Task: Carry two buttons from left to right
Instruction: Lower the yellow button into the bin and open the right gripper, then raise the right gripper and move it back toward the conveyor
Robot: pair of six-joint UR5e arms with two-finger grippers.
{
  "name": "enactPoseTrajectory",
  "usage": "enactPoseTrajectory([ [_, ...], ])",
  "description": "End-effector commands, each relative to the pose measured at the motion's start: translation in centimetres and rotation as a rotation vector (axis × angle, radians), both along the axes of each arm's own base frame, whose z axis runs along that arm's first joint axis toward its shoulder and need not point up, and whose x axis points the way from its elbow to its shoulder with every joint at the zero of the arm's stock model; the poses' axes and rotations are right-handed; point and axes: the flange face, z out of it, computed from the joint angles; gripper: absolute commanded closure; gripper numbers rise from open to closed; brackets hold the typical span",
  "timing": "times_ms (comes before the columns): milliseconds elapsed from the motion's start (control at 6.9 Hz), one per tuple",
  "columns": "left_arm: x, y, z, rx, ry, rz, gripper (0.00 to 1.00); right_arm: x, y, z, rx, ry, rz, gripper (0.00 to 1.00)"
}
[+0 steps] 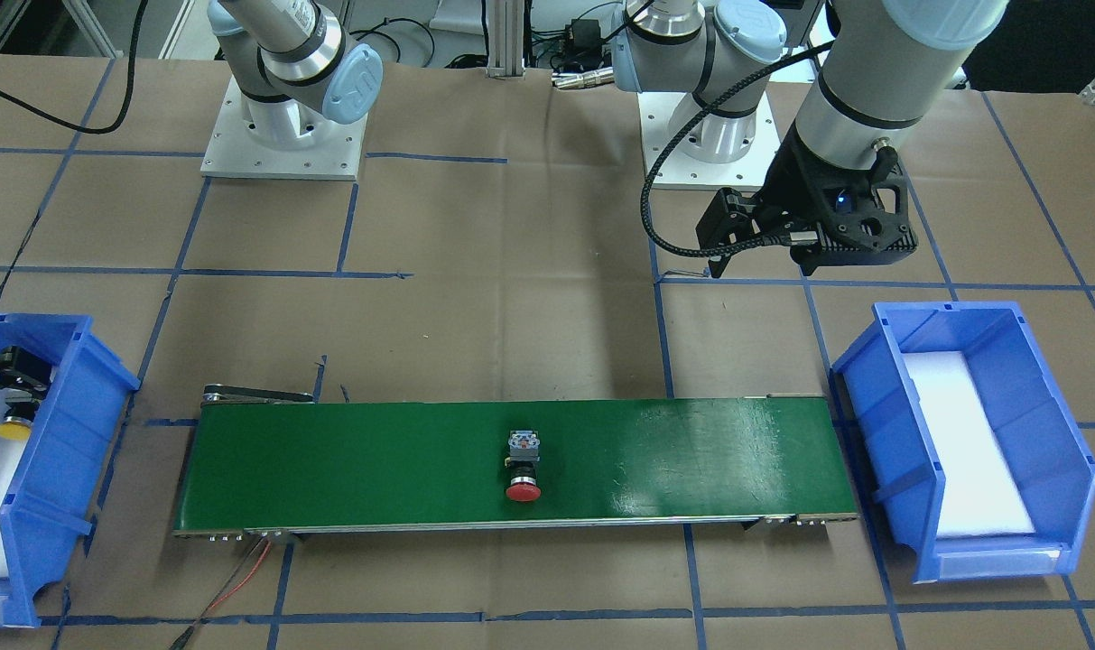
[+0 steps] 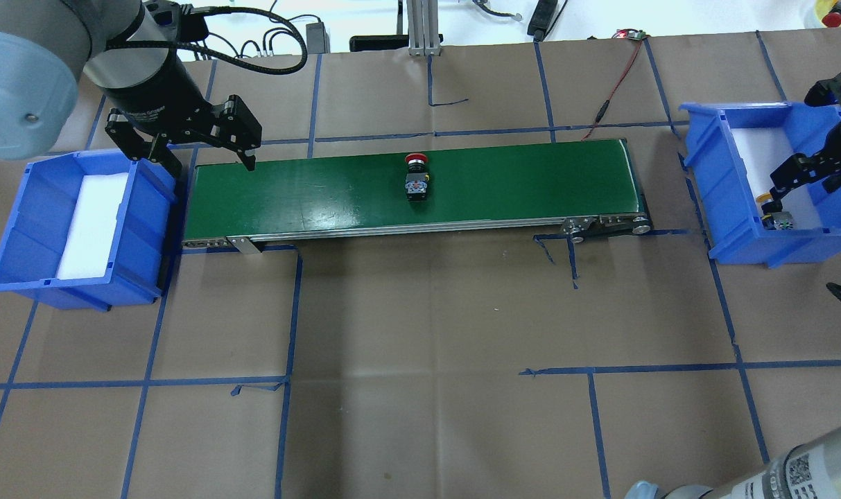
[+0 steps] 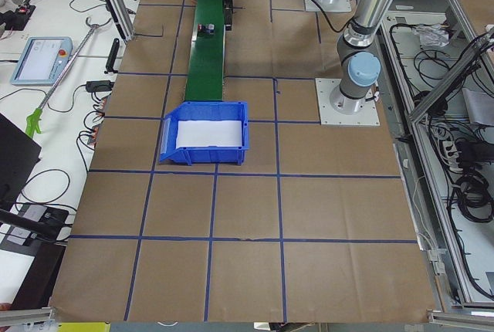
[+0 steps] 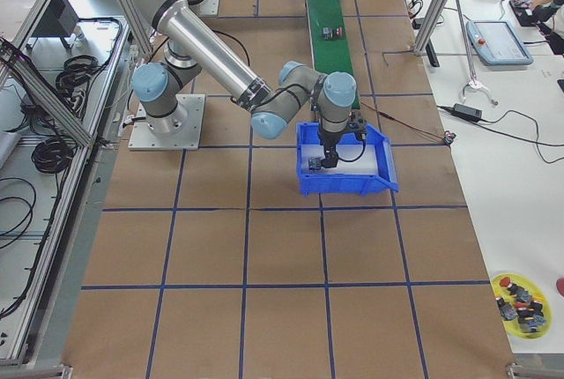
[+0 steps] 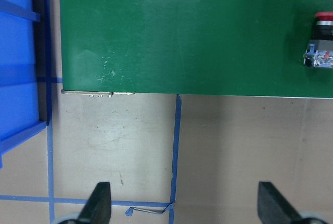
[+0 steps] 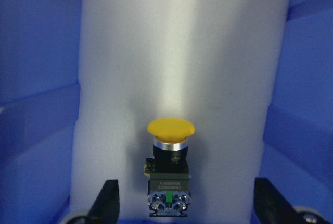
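The red button (image 1: 523, 469) lies on its side at the middle of the green conveyor belt (image 1: 375, 460); it also shows in the overhead view (image 2: 417, 179) and at the right edge of the left wrist view (image 5: 322, 47). The yellow button (image 6: 169, 172) lies on white foam inside the right blue bin (image 2: 711, 180). My right gripper (image 6: 188, 206) hangs over it, open, with its fingers wide on either side and not touching it. My left gripper (image 2: 210, 164) is open and empty above the conveyor's left end.
The left blue bin (image 2: 146, 201) holds only white foam and sits against the conveyor's left end. A red and black wire (image 2: 611, 90) runs from the conveyor's far right corner. Blue tape lines cross the brown table.
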Motion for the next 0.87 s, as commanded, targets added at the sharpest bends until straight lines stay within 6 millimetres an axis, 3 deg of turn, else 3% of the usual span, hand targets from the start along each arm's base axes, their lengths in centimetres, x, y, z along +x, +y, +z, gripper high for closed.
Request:
enactPoseTrajectory([
  [0,0.0,0.0,0.0,0.0,-0.002,0.0,0.0,1.7,-0.8,7.1,-0.101,0.059,-0.016,0.0],
  [290,0.0,0.0,-0.1,0.001,-0.001,0.0,0.0,6.3,-1.4,12.9,-0.052,0.025,-0.054,0.0],
  [580,0.0,0.0,-0.1,0.001,-0.001,0.0,0.0,14.0,-1.2,15.7,0.074,-0.042,-0.25,0.0],
  [725,0.0,0.0,-0.1,0.003,-0.001,0.0,0.0,19.3,-1.1,15.9,0.098,-0.044,-0.28,0.0],
])
